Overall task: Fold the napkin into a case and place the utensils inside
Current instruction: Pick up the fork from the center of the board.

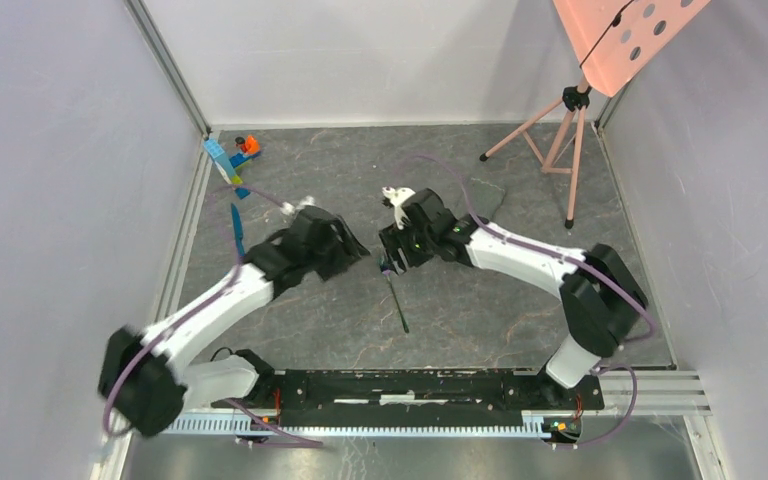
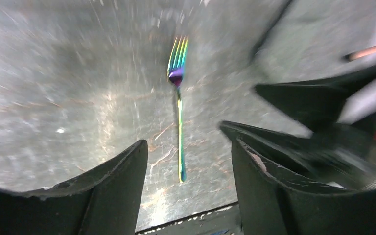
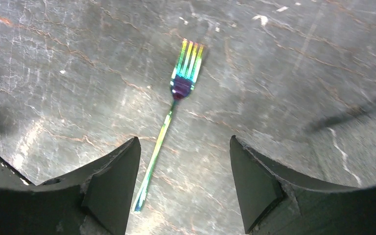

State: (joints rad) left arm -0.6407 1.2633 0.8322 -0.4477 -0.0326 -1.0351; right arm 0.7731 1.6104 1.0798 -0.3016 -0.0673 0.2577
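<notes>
1. The thin fork with a rainbow-green shiny head [image 3: 163, 132] lies flat on the grey marbled counter [image 1: 460, 320], mid-way between the two arms, where either arm could reach it
2. The left fingers [image 2: 112, 191] are spread apart and grip nothing; the fork shows on the counter through the gap between them, and this view is blurred
3. The right fingers [image 3: 112, 188] also stand apart and empty, straddling the fork's handle from above, which looks like a line-up for a pick
4. The slim blue plastic knife [image 1: 237, 230] lies near the counter's left edge, well apart from the fork
5. The dark grey cloth napkin is hard to make out; a darker patch [image 1: 490, 196] beyond the right arm may be it, so whether a case is folded cannot be told
6. The blue and orange toy blocks [image 1: 232, 158] sit at the far left corner, clear of the work
</notes>
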